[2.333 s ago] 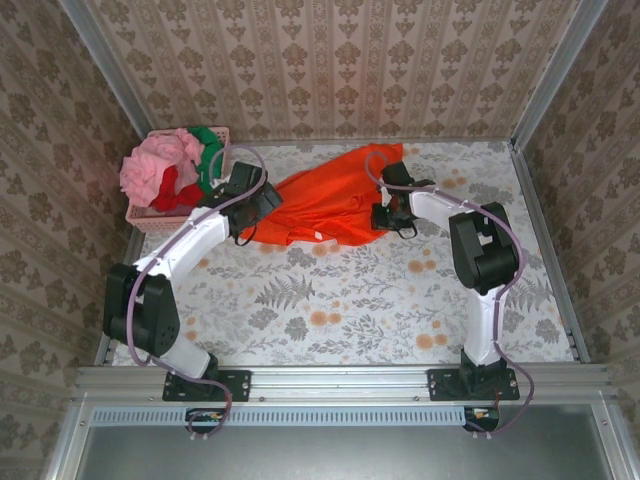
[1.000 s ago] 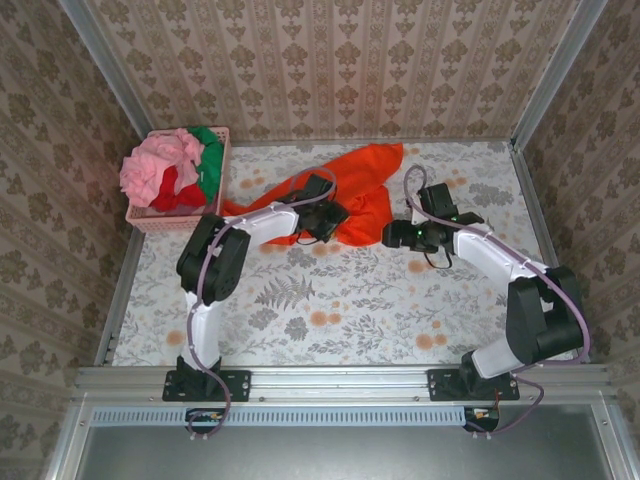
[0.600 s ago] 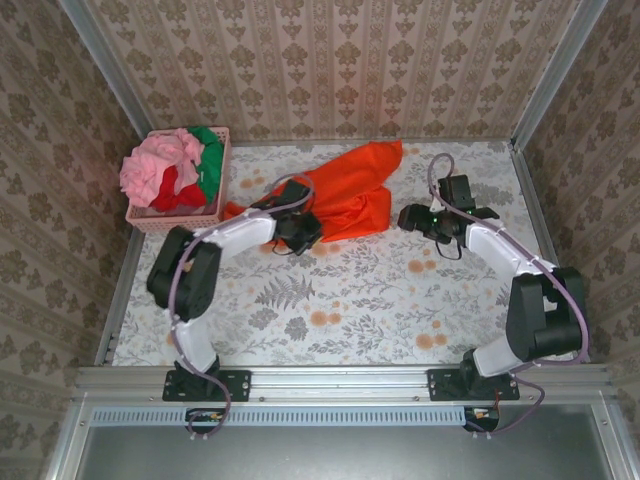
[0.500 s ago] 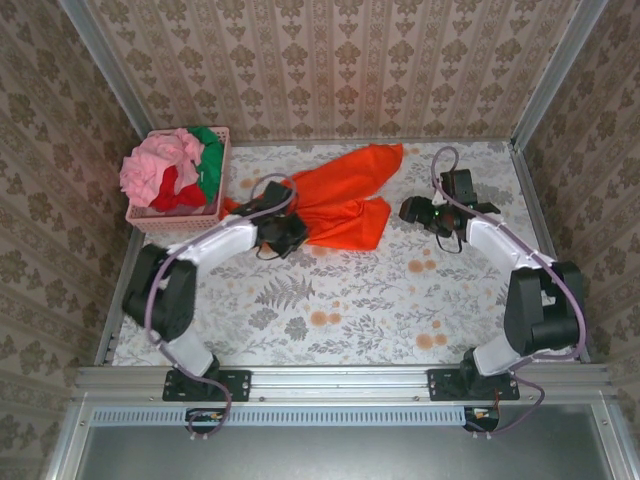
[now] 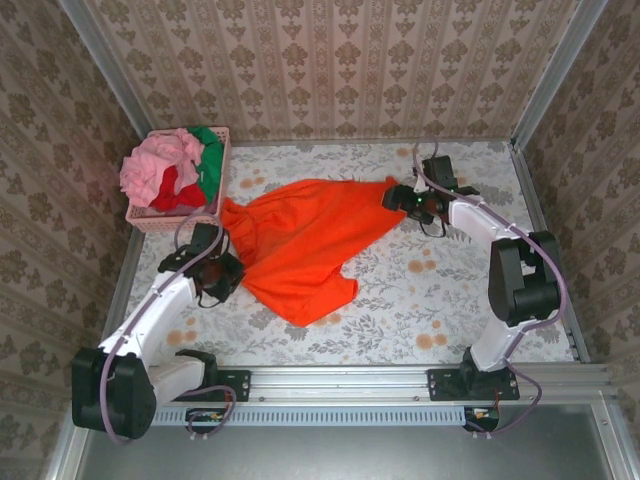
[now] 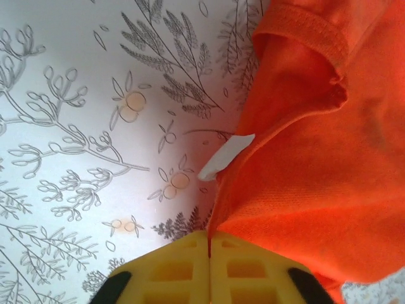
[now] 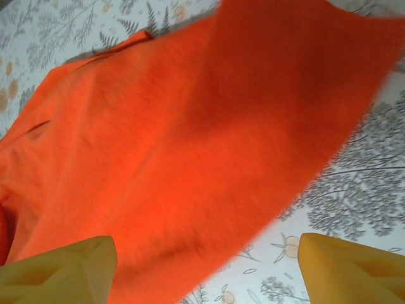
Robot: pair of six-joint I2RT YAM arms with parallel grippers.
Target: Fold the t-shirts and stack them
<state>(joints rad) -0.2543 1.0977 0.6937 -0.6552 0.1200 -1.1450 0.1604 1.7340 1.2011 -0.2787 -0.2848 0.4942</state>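
The bright orange t-shirt lies spread across the middle of the table, with one corner pointing toward the near edge. My left gripper is at its left edge, shut on the cloth beside a white label; the yellow fingers are pressed together. My right gripper hovers at the shirt's far right corner, open, its fingers wide apart over the orange fabric. The pink, red and green shirts are piled in the basket.
The pink lattice basket stands at the far left corner against the wall. Patterned walls close in the table on three sides. Bare floral tabletop lies right of the shirt and along the near edge.
The left gripper has pulled the orange shirt toward the near left, spreading it out from a bunched heap. The right gripper moved back in to the shirt's far right corner.
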